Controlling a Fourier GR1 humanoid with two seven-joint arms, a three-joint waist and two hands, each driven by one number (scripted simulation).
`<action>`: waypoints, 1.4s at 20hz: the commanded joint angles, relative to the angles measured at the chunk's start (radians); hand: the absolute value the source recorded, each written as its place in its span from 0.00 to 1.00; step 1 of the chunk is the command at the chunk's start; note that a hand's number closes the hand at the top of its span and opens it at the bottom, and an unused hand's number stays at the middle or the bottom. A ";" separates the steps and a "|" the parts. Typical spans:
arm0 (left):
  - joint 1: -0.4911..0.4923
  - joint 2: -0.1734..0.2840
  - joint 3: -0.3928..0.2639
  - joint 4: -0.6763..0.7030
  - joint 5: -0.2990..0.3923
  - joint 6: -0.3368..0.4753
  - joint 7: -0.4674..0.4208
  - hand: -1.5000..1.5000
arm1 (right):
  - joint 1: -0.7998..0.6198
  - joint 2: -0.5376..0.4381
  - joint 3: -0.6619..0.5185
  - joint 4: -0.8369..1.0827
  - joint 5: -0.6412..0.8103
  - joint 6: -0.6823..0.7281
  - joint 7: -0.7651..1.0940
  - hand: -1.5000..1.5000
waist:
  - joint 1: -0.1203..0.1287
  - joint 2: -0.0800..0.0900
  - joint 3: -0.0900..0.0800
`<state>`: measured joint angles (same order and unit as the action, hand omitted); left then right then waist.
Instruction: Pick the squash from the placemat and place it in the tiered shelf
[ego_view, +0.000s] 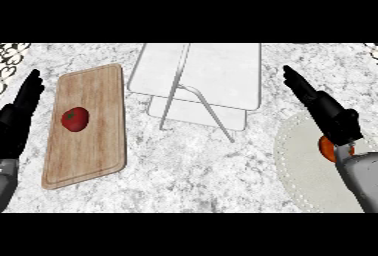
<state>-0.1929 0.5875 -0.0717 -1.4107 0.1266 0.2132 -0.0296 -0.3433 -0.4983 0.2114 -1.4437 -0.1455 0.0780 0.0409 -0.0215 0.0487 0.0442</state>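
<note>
Nearest to the robot, at the right, the squash (325, 146) lies on the pale round placemat (295, 155). Only a small orange part of it shows, because the right hand (336, 120) and its forearm are in front of it. I judge that the task is at its first step, the approach to the squash: nothing is lifted yet. The fingers (295, 80) of this hand are straight and close together, pointing away from the robot, and they hold nothing. I cannot tell if the hand touches the squash.

The next move, as I see it, calls for the hand to come down over the squash and curl around it.

At the left edge, the left hand (18, 112) rests with fingers up and straight.

On the bench (199, 170), a tomato (74, 118) lies on a wooden cutting board (92, 150). Farther away stands the white tiered shelf (221, 70), well apart from the squash.
</note>
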 joint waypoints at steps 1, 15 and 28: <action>0.019 -0.002 -0.014 -0.004 -0.002 -0.015 0.063 0.50 | 0.074 0.023 -0.027 -0.003 -0.013 -0.018 -0.054 1.00 | 0.011 -0.049 -0.043; 0.269 -0.079 0.066 -0.058 0.187 -0.131 0.109 0.50 | 0.495 0.080 -0.174 -0.155 0.252 -0.479 -0.215 0.00 | 0.018 -0.052 -0.044; 0.241 -0.109 0.065 0.021 0.163 -0.138 0.050 0.50 | 0.735 -0.237 -0.119 -0.553 0.740 -0.347 0.481 0.00 | 0.010 -0.050 -0.049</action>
<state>0.0488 0.4784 -0.0141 -1.3905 0.2867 0.0836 0.0241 0.3374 -0.6518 0.0763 -1.9011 0.5116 -0.3828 0.3532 -0.0145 -0.0026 -0.0055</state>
